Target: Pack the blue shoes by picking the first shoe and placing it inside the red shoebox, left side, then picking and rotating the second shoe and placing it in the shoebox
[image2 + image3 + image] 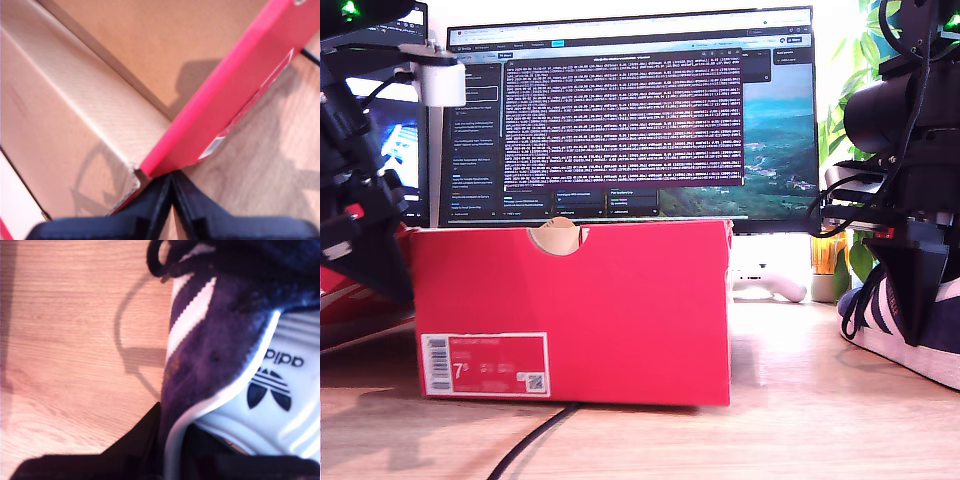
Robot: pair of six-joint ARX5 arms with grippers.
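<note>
Shoe (210, 355) on surface (790, 370), exterior view's right, outside red shoebox (620, 310). Second pincer (172, 455) clamped on soft suede collar; light, floppy, heel firmer. First pincer (171, 200) together.

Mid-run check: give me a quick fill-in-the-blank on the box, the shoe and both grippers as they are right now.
1. My second gripper is shut on the heel of the blue ____.
2. My first gripper sits shut at a corner of the red shoebox, holding ____.
3. The white label on the shoebox reads ____.
4. In the exterior view, the shoe is on the wooden table to the ____ of the shoebox.

Missing words: shoe; nothing; 7.5; right
</note>
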